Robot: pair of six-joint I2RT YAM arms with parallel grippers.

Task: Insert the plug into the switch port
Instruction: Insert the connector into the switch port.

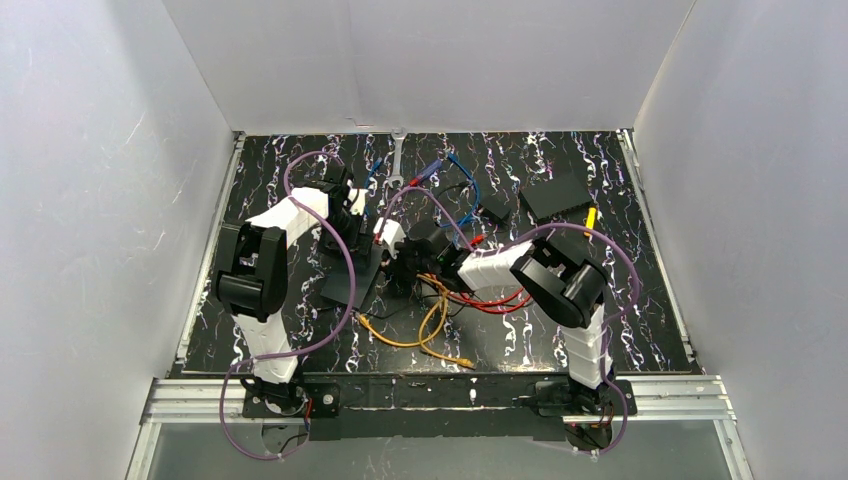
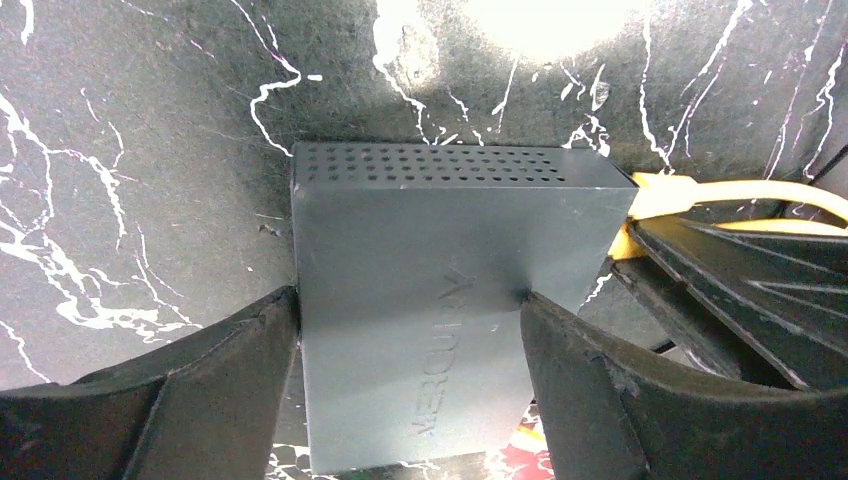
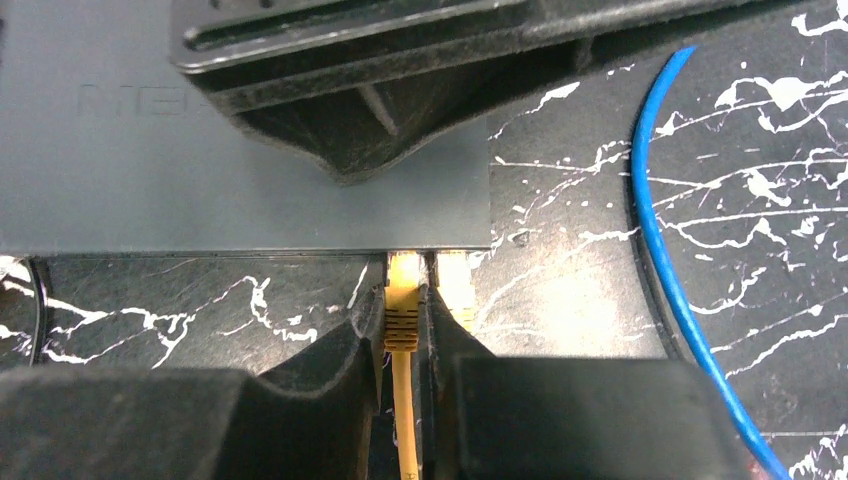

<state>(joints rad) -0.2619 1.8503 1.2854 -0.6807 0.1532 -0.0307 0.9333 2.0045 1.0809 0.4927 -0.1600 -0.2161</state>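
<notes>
While left jaws clamp the matte switch [image 2: 420, 300], right jaws pinch the ribbed yellow plug [image 3: 402, 300]

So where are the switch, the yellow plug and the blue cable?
switch [image 2: 440, 300]: left wrist view, its flat top face.
yellow plug [image 3: 403, 300]: right wrist view, its ribbed boot.
blue cable [image 3: 648, 230]: right wrist view, mid-curve.
</notes>
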